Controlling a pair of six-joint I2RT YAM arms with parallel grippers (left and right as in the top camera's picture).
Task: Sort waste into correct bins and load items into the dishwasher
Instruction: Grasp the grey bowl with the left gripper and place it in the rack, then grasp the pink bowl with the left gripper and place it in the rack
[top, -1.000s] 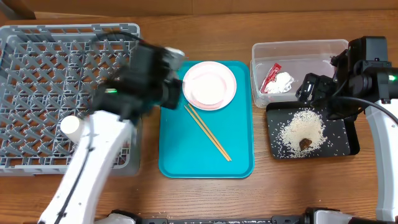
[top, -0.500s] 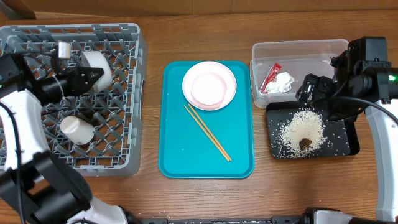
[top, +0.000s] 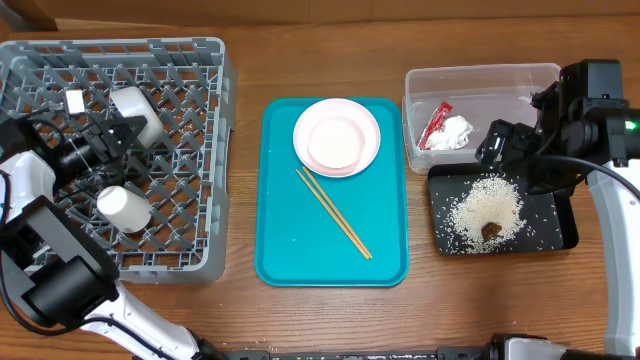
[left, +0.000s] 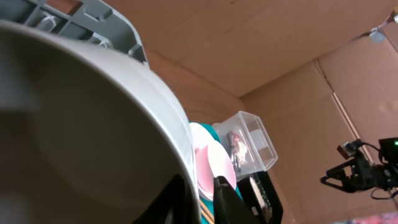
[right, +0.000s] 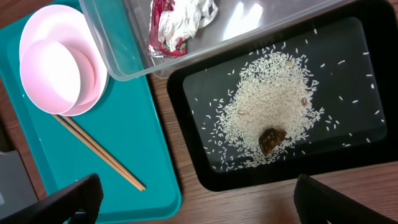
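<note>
The left hand (top: 124, 128) pinches the white bowl (top: 137, 106) by its rim, apparently tilted so it stands in the rack (top: 130, 46).

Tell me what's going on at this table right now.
The left pincer grips a bowl by its rim over the grey rack, where a white cup already lies. The plate, dish and chopsticks wait on the teal tray. Wrapper and tissue sit in the clear tub; rice and a brown lump are in the black tray. The right pincer hangs open above that tray, holding nothing.
</note>
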